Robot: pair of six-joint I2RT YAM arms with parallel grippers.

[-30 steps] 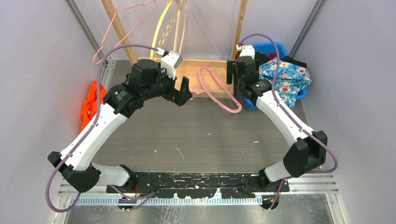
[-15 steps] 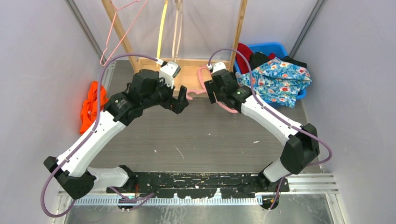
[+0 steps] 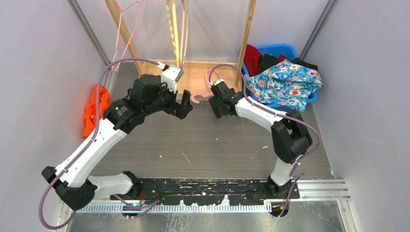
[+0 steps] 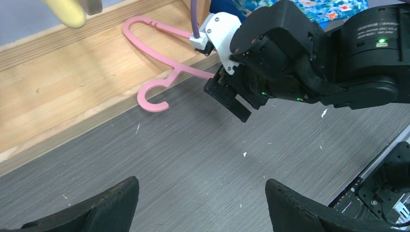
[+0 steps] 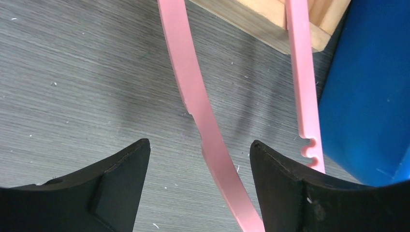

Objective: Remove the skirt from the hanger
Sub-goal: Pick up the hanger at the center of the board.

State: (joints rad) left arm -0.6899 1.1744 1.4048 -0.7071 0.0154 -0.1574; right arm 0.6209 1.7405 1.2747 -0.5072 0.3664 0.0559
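The skirt [image 3: 285, 82], blue with a flower print, lies heaped on the blue bin [image 3: 283, 48] at the back right; its edge also shows in the left wrist view [image 4: 319, 7]. The pink hanger [image 3: 196, 98] lies bare, partly on the wooden rack base and partly on the table. It also shows in the left wrist view [image 4: 153, 96] and the right wrist view [image 5: 193, 96]. My right gripper [image 3: 216, 108] [image 5: 199, 145] is open just above the hanger's arm, one finger on each side. My left gripper [image 3: 186, 107] [image 4: 200, 181] is open and empty, left of the hanger's hook.
A wooden rack [image 3: 193, 72] stands at the back with a pink wire hanger [image 3: 125, 24] and a yellow hanger [image 3: 172, 24] hanging from it. An orange cloth [image 3: 94, 108] lies at the left wall. Red and dark clothes lie in the bin.
My right gripper has swung left from the bin to over the pink hanger. My left gripper has drawn back a little. The hanging hangers have swung.
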